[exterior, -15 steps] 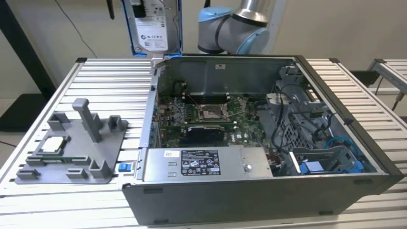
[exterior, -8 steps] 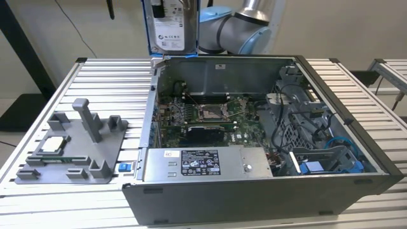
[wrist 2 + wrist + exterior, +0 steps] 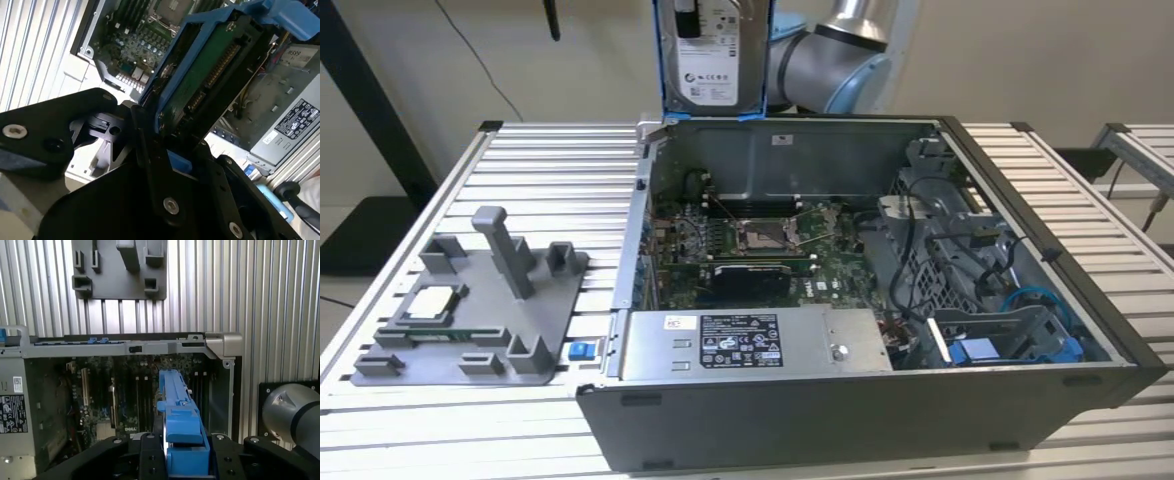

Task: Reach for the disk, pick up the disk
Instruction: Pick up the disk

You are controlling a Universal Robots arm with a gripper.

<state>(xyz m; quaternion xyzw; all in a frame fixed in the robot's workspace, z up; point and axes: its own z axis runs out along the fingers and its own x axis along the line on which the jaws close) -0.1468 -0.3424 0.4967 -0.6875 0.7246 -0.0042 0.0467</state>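
The disk [image 3: 710,55] hangs upright at the exterior view's top centre, the gripper [image 3: 186,452] clamped on its edges; a loose hold could drop it into the open computer case [image 3: 854,425].

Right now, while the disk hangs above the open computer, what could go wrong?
1. The gripper holds the disk at one end, above the open computer case. If the hold slips, the disk may fall onto the motherboard.
2. The fingers seem to press on the blue frame, not on the metal. The plastic might bend or come loose.
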